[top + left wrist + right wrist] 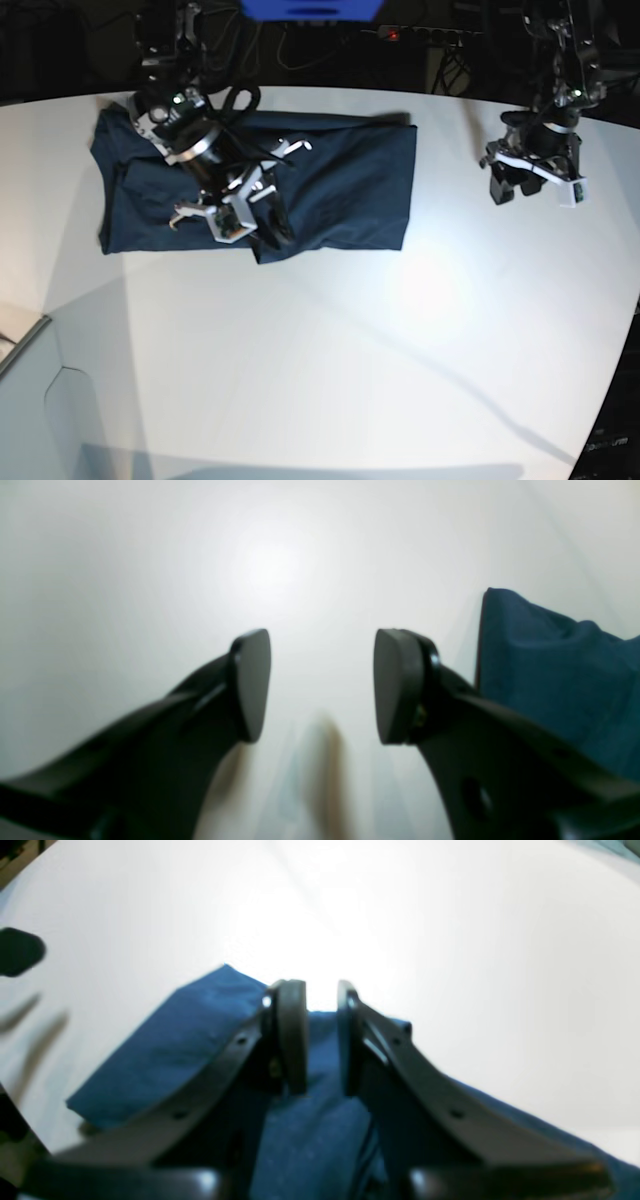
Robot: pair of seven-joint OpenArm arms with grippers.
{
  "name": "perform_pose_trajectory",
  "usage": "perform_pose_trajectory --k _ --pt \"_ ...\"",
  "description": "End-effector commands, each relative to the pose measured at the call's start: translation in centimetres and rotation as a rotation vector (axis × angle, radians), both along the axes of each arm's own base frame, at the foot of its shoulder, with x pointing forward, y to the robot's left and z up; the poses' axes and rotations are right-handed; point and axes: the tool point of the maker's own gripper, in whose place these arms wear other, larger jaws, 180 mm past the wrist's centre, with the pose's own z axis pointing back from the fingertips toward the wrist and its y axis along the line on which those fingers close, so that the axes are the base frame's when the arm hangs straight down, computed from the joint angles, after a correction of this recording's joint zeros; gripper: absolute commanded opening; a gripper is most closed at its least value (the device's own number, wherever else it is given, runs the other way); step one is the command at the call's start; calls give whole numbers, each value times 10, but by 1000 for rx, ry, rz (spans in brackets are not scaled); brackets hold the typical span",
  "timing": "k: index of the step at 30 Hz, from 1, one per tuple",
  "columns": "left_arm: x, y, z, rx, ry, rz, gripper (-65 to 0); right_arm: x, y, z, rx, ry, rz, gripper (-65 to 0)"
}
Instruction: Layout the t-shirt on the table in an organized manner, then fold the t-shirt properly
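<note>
The dark navy t-shirt (pixel 330 185) lies spread at the back left of the white table (pixel 380 360), with creases on its left half. My right gripper (pixel 262 228) is in the air above the shirt's front edge. In the right wrist view its fingers (pixel 292 1035) are drawn in to a narrow gap with blue cloth (pixel 165 1050) between them. My left gripper (pixel 535 190) hangs over bare table at the back right, well away from the shirt. It is open (pixel 322 685) with nothing between its pads, and a corner of the shirt (pixel 555 680) shows beside its right finger.
The table's curved back edge (pixel 450 95) runs behind both arms, with dark floor, cables and a power strip (pixel 400 35) beyond it. A pale panel (pixel 25 345) juts in at the front left.
</note>
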Motion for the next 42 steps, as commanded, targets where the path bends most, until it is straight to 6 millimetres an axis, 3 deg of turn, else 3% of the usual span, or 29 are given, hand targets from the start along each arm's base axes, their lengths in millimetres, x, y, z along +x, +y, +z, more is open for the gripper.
perform_pose_trajectory --k 1,15,25,31,35,42 --pt "6 3 11 9 -43 -4 -329 5 7 18 38 -57 15 -558" --pt "1 3 8 9 -29 -4 -329 0 59 30 65 -87 167 -557" --pt "-3 3 5 9 -20 -3 -329 6 64 -10 63 11 181 -557" --pt "-4 3 4 9 -17 -3 -329 16 43 -40 -8 65 193 -557" --pt "-4 3 5 9 -20 -3 -329 22 11 -66 -35 128 127 -557" --pt "-1 2 6 8 -24 -3 -329 23 -26 -93 -35 207 23 -556"
